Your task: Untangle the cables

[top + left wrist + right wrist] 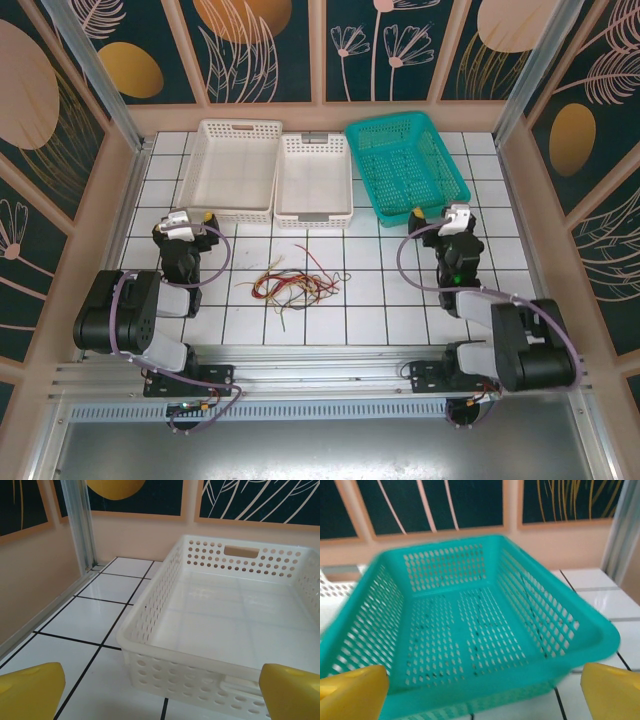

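Left gripper (160, 692) is parked near the left edge of the tiled table (400, 310), jaws spread wide with nothing in them, pointing at the front wall of the first white basket (240, 214). Both its yellow fingertips (30, 690) hang apart at the bottom corners of the wrist view. Next over, the cables (290, 283) sit in a loose red, yellow-olive and black tangle around the middle of the table, a bit toward the near edge, well apart from both grippers and out in front of the baskets. A second white basket (313, 215) sits right beside the first along the far edge, then a teal basket (390, 121) at a slight angle. Right gripper (482, 690) faces that teal one near its front wall, jaws also wide and holding nothing, though that wrist view's a bit blurry.
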Robot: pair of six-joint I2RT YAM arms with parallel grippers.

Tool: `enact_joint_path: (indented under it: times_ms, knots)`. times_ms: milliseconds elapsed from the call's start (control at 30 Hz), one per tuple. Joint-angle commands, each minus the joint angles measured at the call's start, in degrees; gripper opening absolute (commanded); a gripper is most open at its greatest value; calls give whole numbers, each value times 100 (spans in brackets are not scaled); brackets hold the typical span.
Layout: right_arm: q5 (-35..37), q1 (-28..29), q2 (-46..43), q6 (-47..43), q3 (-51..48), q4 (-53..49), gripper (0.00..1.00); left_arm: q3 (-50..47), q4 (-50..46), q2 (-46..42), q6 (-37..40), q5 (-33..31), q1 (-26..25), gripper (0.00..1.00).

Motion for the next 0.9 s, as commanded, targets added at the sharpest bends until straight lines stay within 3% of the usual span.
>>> enact_joint_path:
  times_ms: [0, 100, 200, 367, 433, 533, 667, 867]
  knots:
    - [228, 103, -648, -91, 138, -636, 99, 38, 66, -36, 32, 98, 37, 99]
    - [-317, 135, -1271, -5, 334, -1110, 99, 38, 68, -32, 41, 97, 37, 99]
    - [-1521, 222, -1703, 51, 520, -1195, 99, 43, 60, -35, 40, 97, 37, 99]
    - [-2568, 260, -1579, 1330, 1581, -2186, 99, 39, 57, -92, 64, 140, 39, 99]
    - [-2697, 227, -1434, 2203, 2015, -2699, 99, 214, -485, -340, 200, 483, 37, 99]
    - [-3758, 171, -1318, 2917, 2332, -2567, 99, 832, -1965, -764, 246, 806, 40, 99]
    - [-3043, 170, -1494, 3919, 2168, -2607, 99, 1156, -3039, -1286, -717, -208, 38, 99]
    - [-2661, 179, -1724, 4214, 1724, -2147, 99, 927, -3452, -2458, -1362, -354, 29, 99]
